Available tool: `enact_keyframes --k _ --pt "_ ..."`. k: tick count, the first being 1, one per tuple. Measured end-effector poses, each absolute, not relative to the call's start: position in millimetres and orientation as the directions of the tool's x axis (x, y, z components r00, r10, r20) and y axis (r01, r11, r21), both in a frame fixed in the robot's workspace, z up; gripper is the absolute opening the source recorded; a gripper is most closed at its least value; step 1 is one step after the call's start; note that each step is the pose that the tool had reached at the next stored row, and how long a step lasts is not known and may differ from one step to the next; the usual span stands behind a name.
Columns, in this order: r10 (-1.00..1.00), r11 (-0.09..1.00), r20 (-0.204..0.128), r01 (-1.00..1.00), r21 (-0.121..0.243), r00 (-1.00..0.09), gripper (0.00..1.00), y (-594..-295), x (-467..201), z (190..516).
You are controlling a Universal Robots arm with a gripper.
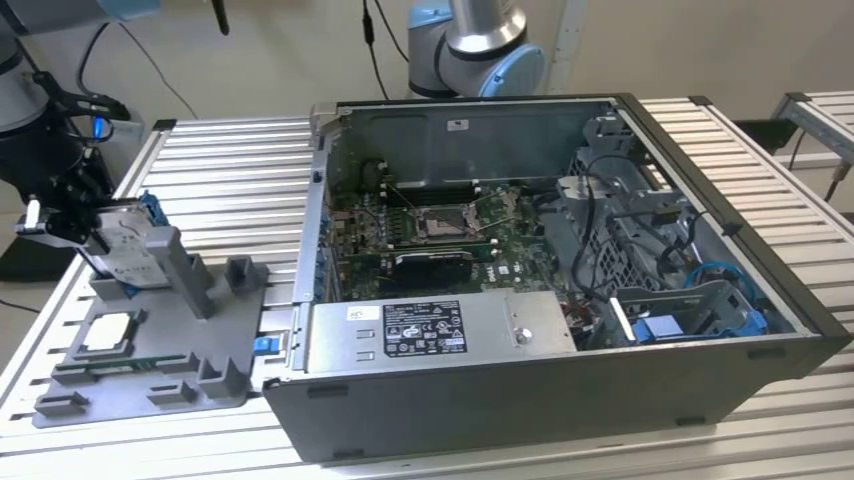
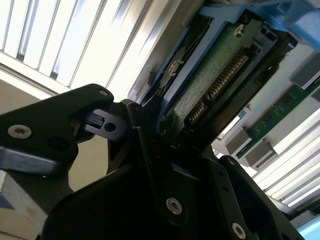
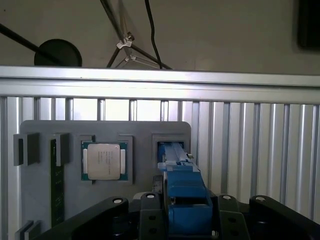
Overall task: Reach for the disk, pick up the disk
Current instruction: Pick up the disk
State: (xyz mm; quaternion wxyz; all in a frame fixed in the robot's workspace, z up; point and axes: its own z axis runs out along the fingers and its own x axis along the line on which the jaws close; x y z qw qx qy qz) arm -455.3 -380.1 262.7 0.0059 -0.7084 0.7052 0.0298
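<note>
Jaws are seen clamped on the disk (image 1: 126,248) at its blue rails; it is stood upright in a grey holder (image 1: 167,345) near the slatted worktop's (image 1: 227,180) edge, apart from the case (image 1: 534,400).

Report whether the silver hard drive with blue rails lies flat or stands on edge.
On edge: in the exterior view the silver hard drive with blue side rails stands upright on the grey plastic tray.
</note>
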Motion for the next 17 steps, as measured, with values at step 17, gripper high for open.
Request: enact_keyframes --k 17 --pt "-0.998 -0.006 -0.058 -0.999 0.033 0.004 0.00 -380.1 -455.3 262.8"
